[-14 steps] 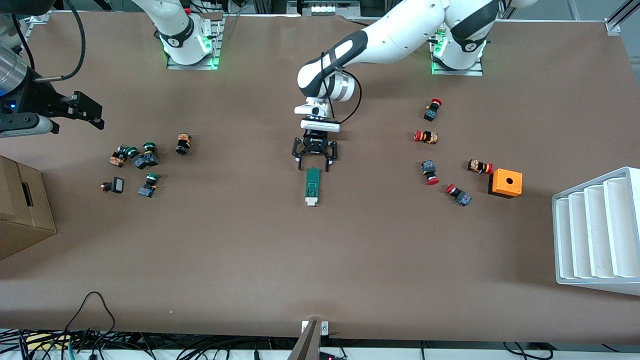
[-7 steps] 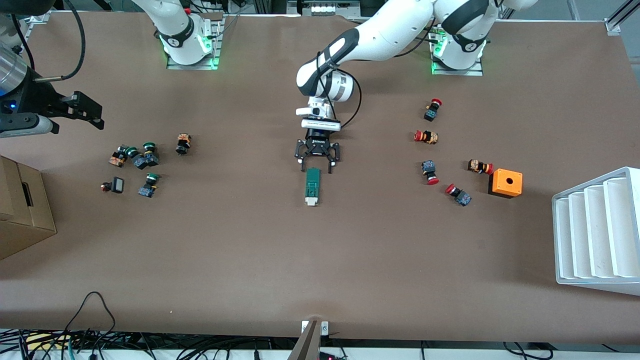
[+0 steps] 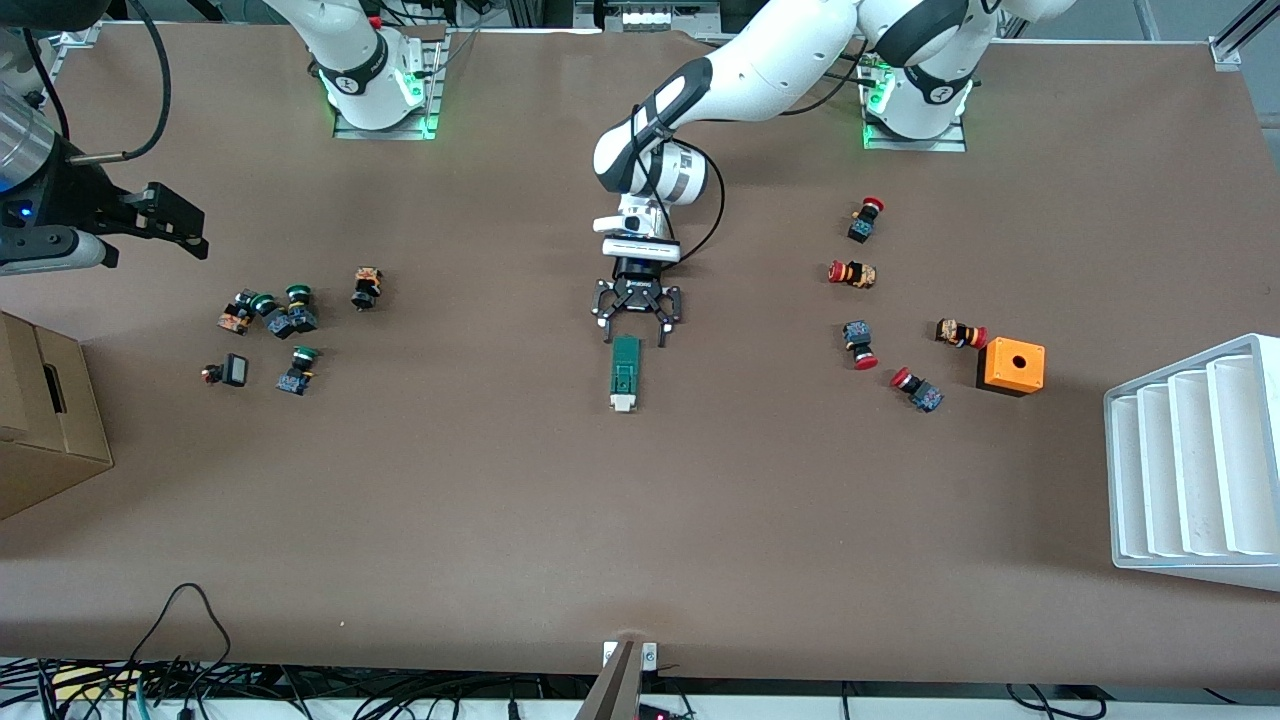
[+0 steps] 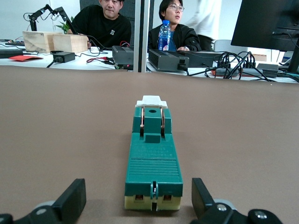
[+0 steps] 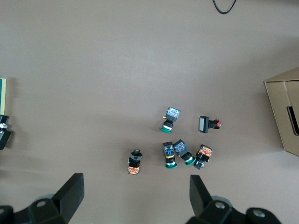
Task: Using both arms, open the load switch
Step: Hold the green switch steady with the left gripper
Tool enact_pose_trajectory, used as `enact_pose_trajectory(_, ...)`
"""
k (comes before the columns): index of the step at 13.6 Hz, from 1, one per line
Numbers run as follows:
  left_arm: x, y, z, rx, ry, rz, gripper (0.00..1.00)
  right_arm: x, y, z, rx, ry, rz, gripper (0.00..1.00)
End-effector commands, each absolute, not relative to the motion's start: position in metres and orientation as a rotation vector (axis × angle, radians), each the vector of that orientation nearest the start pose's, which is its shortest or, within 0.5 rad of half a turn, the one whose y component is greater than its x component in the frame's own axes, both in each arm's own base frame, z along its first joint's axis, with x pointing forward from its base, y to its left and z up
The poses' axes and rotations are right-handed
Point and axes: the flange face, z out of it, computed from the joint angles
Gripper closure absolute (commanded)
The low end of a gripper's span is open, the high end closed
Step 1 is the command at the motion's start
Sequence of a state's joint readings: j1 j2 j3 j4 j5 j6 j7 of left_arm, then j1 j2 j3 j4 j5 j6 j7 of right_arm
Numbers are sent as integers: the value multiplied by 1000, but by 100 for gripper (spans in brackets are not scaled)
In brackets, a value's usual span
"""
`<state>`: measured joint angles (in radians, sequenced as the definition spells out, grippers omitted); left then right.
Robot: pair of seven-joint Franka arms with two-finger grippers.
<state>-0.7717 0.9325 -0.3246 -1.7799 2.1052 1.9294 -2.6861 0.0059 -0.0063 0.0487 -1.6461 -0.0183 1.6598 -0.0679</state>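
The load switch [image 3: 625,372] lies in the middle of the table, a narrow dark-green block with its white piece [image 3: 622,403] at the end nearer the front camera. My left gripper [image 3: 637,338] is low at the table, nearly level, just behind the switch's green end, open. In the left wrist view the switch [image 4: 153,154] runs straight away from the left gripper [image 4: 138,193], a fingertip standing clear on either side of its near end. My right gripper [image 3: 178,225] waits open, high above the right arm's end of the table. The right wrist view shows nothing between the right gripper's [image 5: 135,193] fingers.
Several green-capped push buttons [image 3: 275,320] lie toward the right arm's end, with a cardboard box [image 3: 45,420] at that table edge. Several red-capped buttons [image 3: 860,300], an orange box with a hole [image 3: 1010,366] and a white stepped rack [image 3: 1190,465] are toward the left arm's end.
My left gripper has sunk a little and crept toward the switch's green end, still open. The right arm and the switch have not moved.
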Motion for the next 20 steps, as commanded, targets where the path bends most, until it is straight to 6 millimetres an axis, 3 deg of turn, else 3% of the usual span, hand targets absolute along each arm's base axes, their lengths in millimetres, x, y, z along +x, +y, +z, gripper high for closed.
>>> enact_pose_trajectory(1,348,-532,56,-2603,-19,-1914,3,561,28,606,-3166,-215,-29,0)
enact_pose_trajectory(5,347,-535,56,-2605,-21,-1917,3,561,28,606,-3166,-215,-29,0)
enact_pose_trajectory(9,350,-550,54,-2604,-51,-1912,7,561,28,606,-3166,-215,-29,0)
enact_pose_trajectory(20,351,-548,53,-2604,-67,-1912,41,562,26,606,-3167,-210,-31,0)
